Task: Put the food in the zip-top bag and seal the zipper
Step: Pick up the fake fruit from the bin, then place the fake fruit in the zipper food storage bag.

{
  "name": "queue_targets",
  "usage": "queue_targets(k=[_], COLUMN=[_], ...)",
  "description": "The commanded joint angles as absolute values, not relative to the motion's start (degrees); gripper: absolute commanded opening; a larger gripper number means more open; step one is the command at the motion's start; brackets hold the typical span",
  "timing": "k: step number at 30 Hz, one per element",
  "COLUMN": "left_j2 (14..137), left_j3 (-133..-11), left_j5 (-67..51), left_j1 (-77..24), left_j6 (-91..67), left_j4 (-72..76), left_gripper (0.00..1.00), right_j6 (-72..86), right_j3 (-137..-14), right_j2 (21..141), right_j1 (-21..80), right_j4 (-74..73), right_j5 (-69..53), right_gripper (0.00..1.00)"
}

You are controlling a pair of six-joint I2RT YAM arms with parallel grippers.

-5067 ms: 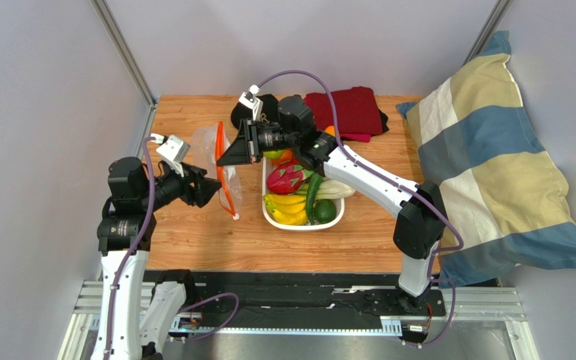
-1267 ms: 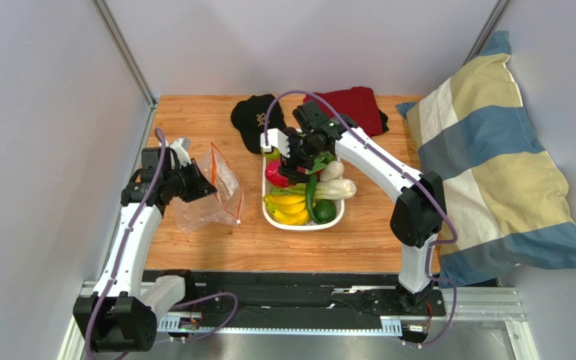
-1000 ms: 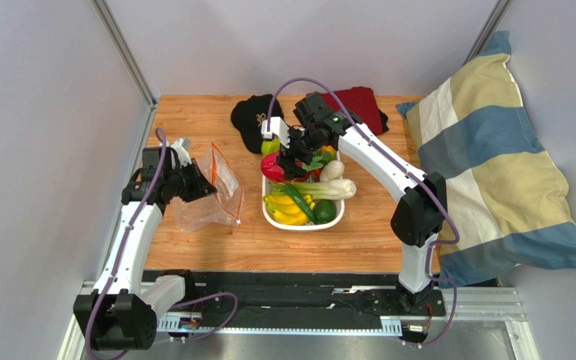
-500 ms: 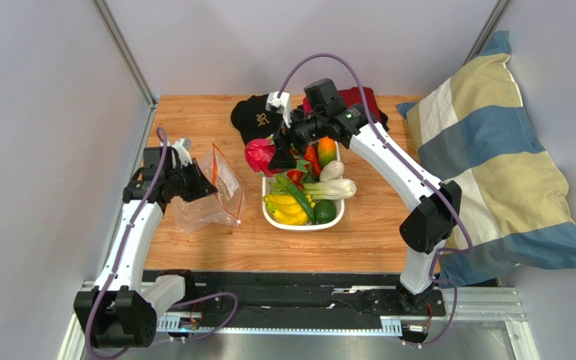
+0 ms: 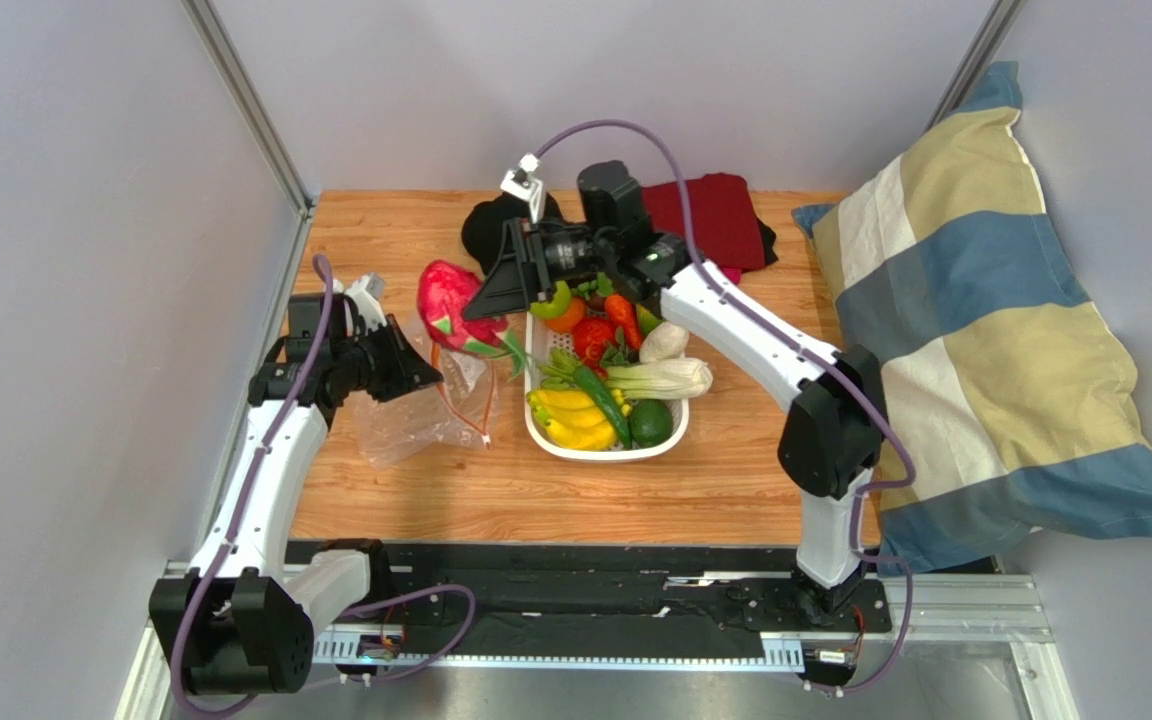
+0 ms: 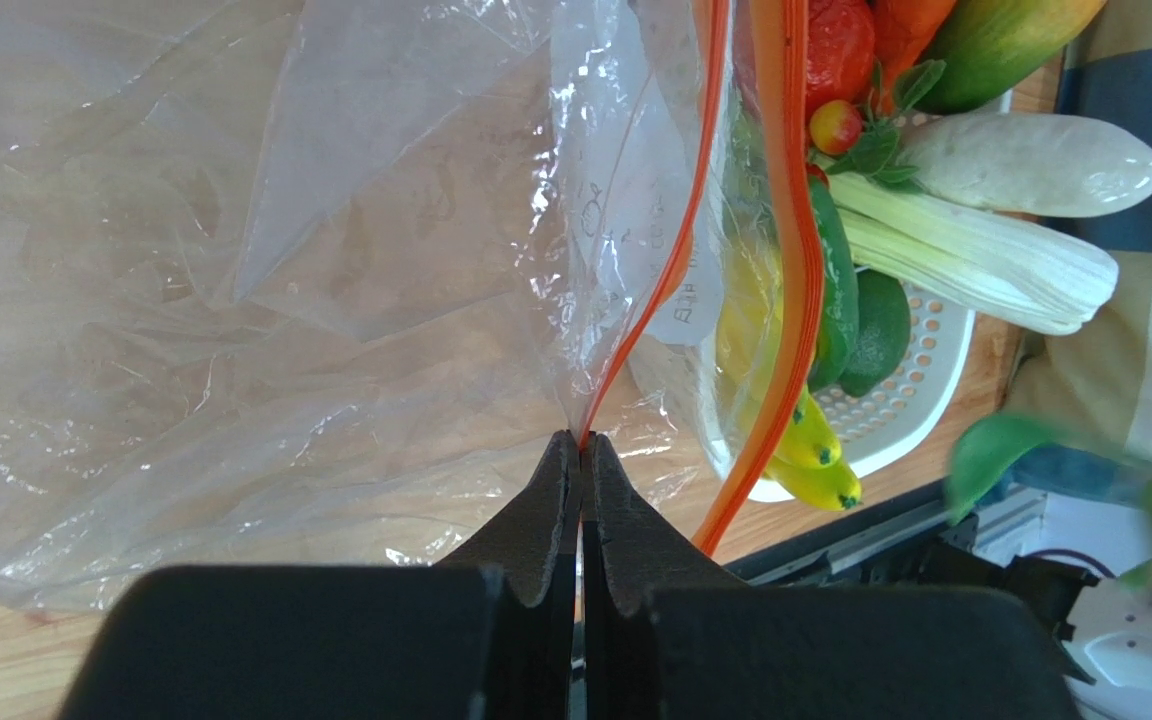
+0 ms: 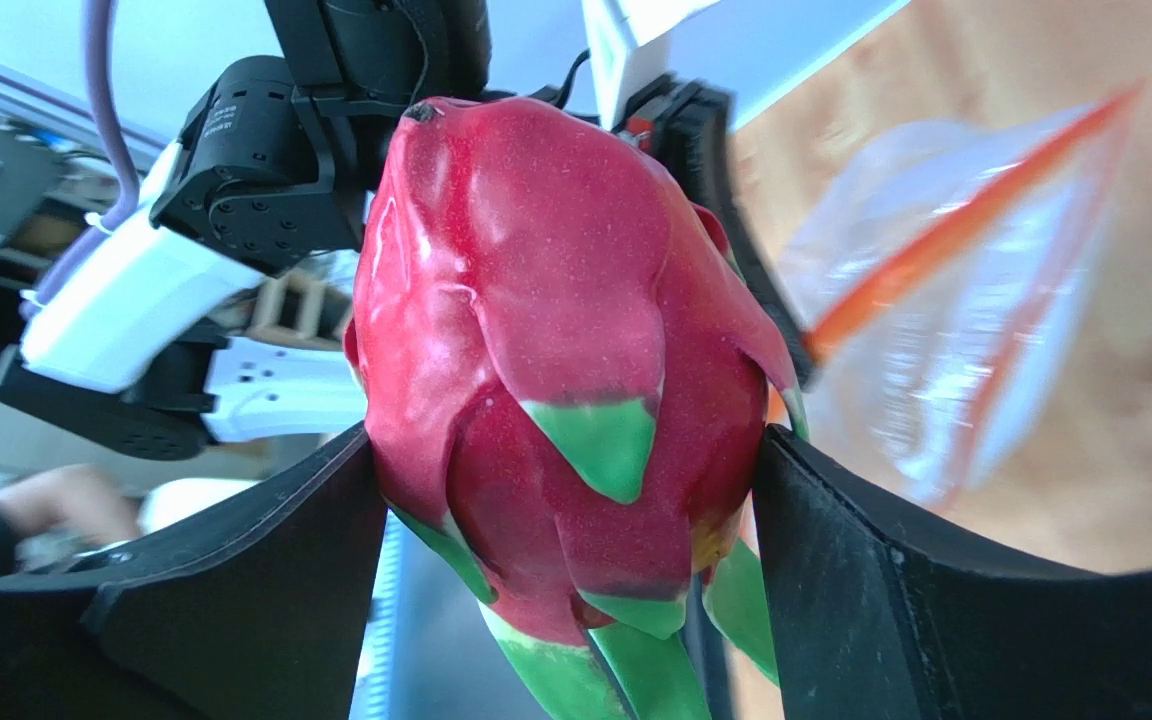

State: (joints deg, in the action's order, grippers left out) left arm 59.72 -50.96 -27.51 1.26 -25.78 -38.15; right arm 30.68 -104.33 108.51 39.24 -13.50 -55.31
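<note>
Your left tool [image 6: 582, 450] is pinched fully closed on one lip of the bag [image 6: 237, 300], right at the zipper [image 6: 785, 225]. The bag lies crumpled on the desk [image 5: 387, 225] at its left side. Its mouth gapes toward the basket [image 5: 597, 450], with the two red strips standing apart. In the basket, just right of the bag, you have bananas [image 5: 575, 420] and a green fruit [image 5: 651, 422] at the near end. Greens [image 5: 665, 375] lie across the middle and a mango [image 6: 1010, 38] sits farther back. Your right tool [image 7: 567, 495] is spread wide and grips the dragon fruit [image 7: 567, 345] by its sides. It holds the fruit in the air over the far end of the bag's mouth, clear of the basket. Behind it a cap [image 5: 489, 233] and a red cloth [image 5: 717, 218] lie at the far edge.
</note>
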Motion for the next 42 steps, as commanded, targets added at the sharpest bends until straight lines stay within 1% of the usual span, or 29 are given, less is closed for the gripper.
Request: queue_targets(k=[1, 5, 8, 12, 16, 22, 27, 29, 32, 33, 37, 38, 42], left_j2=[60.64, 60.65, 57.67, 53.53, 52.65, 51.42, 53.52, 55.88, 58.70, 59.23, 60.73, 60.73, 60.12], left_j3=[-49.92, -50.62, -50.01, -48.52, -47.20, -46.76, -46.23, -46.93, -47.37, -47.37, -45.36, -45.09, -46.05], left_j5=[-32.51, -35.15, -37.35, -42.08, -47.80, -52.11, -56.58, -57.74, -62.30, -65.45, -74.43, -76.18, -77.95], left_j1=[1.14, 1.32, 1.49, 1.67, 1.58, 1.23, 0.79, 0.79, 0.79, 0.79, 0.79, 0.70, 0.61], left_j6=[-28.83, -29.71, -31.37, -34.27, -38.31, -36.92, -33.58, -32.26, -29.45, -28.66, -33.03, -34.70, -32.00], left_j4=[-32.96, -32.78, -30.86, -25.95, -21.28, -19.43, -19.95, -21.96, -22.59, -22.07, -13.82, -10.58, -13.53], left_gripper=[0.00, 0.00, 0.00, 0.00, 0.00, 0.00, 0.00, 0.00, 0.00, 0.00, 0.00, 0.00, 0.00], right_j6=[49.30, 46.77, 41.76, 39.12, 33.15, 23.92, 6.03, 2.91, -1.74, -5.15, -13.08, -13.10, -10.74], right_j3=[-102.92, -99.15, -95.73, -92.29, -93.08, -95.97, -105.54, -107.31, -104.26, -103.28, -98.89, -96.44, -91.06], right_j2=[112.93, 115.13, 114.18, 112.94, 112.85, 113.03, 114.61, 113.39, 110.75, 108.83, 105.48, 104.77, 101.08], right_j1=[43.15, 43.24, 41.41, 39.73, 39.90, 39.64, 43.15, 44.12, 44.65, 44.91, 46.40, 46.49, 46.32], right_j4=[3.51, 0.28, -5.43, -9.30, -15.02, -26.36, -40.22, -40.69, -37.19, -35.52, -33.06, -31.48, -20.08], right_j5=[-59.59, -59.24, -57.58, -56.51, -54.93, -49.14, -46.85, -46.32, -46.40, -46.32, -45.18, -43.96, -40.70], right_gripper=[0.35, 0.34, 0.33, 0.32, 0.31, 0.30, 0.26, 0.26, 0.28, 0.29, 0.30, 0.30, 0.31])
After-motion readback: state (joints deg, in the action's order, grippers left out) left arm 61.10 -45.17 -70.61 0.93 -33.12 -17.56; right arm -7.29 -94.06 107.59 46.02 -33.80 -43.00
